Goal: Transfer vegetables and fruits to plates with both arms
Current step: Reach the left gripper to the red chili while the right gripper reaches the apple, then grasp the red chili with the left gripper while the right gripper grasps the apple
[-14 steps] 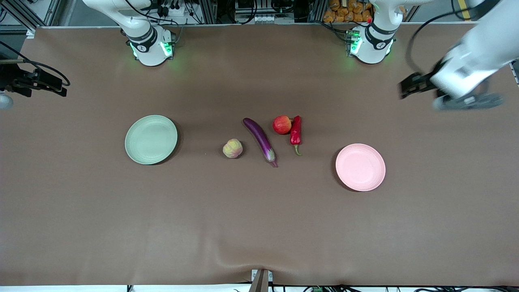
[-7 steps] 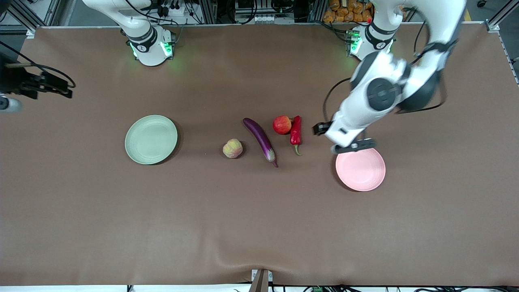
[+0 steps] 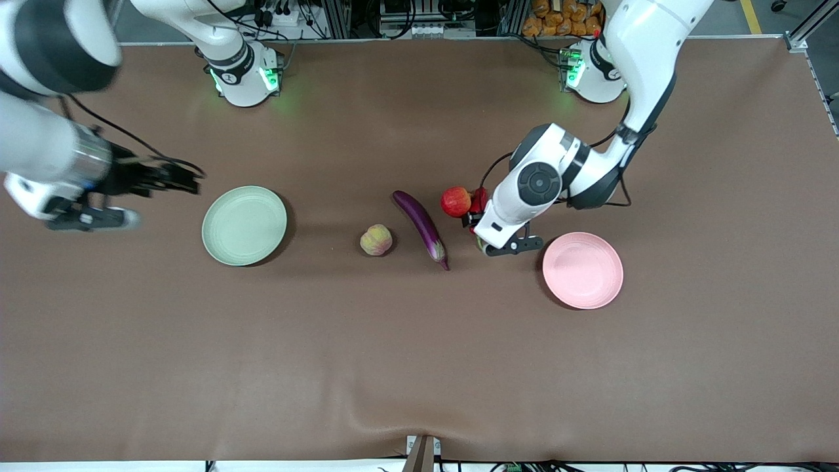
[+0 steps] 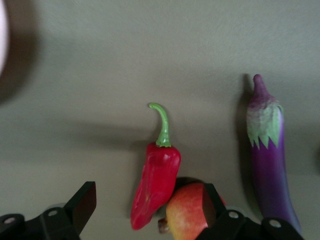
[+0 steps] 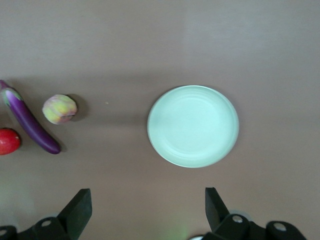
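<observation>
The red chili pepper lies against the red apple, and in the front view the chili is mostly hidden under the left wrist. My left gripper is low over the chili and open. One finger hangs over bare table and the other over the apple. The purple eggplant and the peach lie beside them, toward the right arm's end. My right gripper hangs open beside the green plate. The pink plate holds nothing.
A brown cloth covers the table and wrinkles near a camera mount at the edge nearest the front camera. The arm bases stand along the opposite edge with cables and racks around them.
My left arm swung in from its end of the table, passed the pink plate and came down over the chili. My right arm moved in toward the green plate.
</observation>
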You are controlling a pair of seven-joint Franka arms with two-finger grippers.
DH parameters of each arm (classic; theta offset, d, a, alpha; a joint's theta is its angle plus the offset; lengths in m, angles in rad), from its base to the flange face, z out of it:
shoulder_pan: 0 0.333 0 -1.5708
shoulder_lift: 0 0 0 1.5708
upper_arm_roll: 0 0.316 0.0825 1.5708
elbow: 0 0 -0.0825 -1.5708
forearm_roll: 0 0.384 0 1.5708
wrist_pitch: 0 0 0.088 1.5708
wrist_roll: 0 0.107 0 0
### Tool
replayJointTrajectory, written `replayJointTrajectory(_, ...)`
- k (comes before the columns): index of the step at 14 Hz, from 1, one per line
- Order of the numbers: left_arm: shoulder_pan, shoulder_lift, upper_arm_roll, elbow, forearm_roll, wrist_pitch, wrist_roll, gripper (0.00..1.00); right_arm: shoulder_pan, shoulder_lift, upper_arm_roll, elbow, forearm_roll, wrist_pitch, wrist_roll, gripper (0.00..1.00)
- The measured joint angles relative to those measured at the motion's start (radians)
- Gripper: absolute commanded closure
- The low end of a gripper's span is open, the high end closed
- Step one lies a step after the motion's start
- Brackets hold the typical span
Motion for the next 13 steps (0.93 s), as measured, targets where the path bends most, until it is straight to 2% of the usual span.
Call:
replayJointTrajectory(2, -0.016, 0.041, 0.001, 0.000, 0.026, 0.030, -0.048, 0.25, 0.028, 0.013, 0.001, -0.064, 0.053, 0.076, 0.008, 0.00)
replayJointTrajectory(5, -0.031, 0.099, 0.002, 0.001, 0.074, 0.039, -0.087, 0.37, 0.062, 0.026, 0.002, -0.143, 0.089, 0.180, 0.008, 0.00)
replayJointTrajectory(6, -0.031, 0.115, 0.002, 0.001, 0.076, 0.041, -0.087, 0.49, 0.082, 0.027, 0.002, -0.168, 0.104, 0.209, 0.008, 0.00)
replayJointTrajectory(7, -0.031, 0.127, 0.003, 0.002, 0.078, 0.043, -0.087, 0.81, 0.107, 0.029, 0.002, -0.195, 0.127, 0.241, 0.008, 0.00)
replayJointTrajectory(8, -0.031, 0.135, 0.004, 0.002, 0.078, 0.044, -0.087, 1.00, 0.138, 0.032, 0.002, -0.224, 0.145, 0.281, 0.008, 0.00)
replayJointTrajectory(11, -0.027, 0.134, 0.009, 0.018, 0.095, 0.046, -0.086, 1.00, 0.233, 0.071, 0.003, -0.274, 0.182, 0.400, 0.024, 0.00)
replayJointTrajectory(13, 0.011, 0.096, 0.014, 0.040, 0.112, -0.016, -0.057, 1.00, 0.274, 0.101, 0.004, -0.276, 0.234, 0.445, 0.031, 0.00)
